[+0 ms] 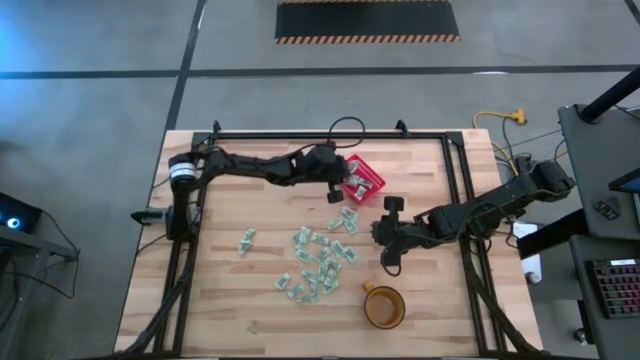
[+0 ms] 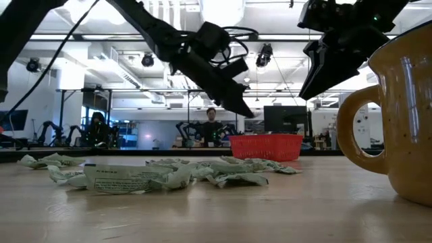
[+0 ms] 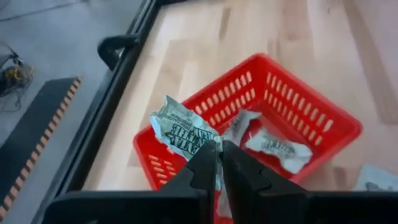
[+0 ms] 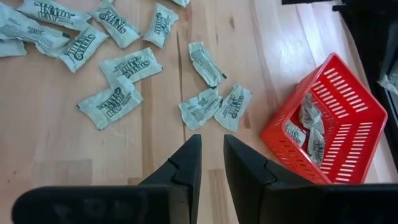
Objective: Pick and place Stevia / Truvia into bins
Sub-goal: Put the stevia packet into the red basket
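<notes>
On the left, the left gripper (image 3: 219, 163) hangs over the red basket (image 1: 364, 180) at the far side of the wooden worktop (image 1: 220, 300), its fingers pinched together on a crumpled Stevia sachet (image 3: 180, 127) held above the basket, where a few more packets (image 3: 277, 147) already lie. Across the middle of the worktop, a loose pile of pale green sachets (image 1: 318, 266) lies scattered, the nearest ones close to the basket. To the right, the right gripper (image 4: 211, 163) hovers above bare wood near the pile, fingers slightly parted and holding nothing, with an amber mug (image 1: 383, 306) nearby.
</notes>
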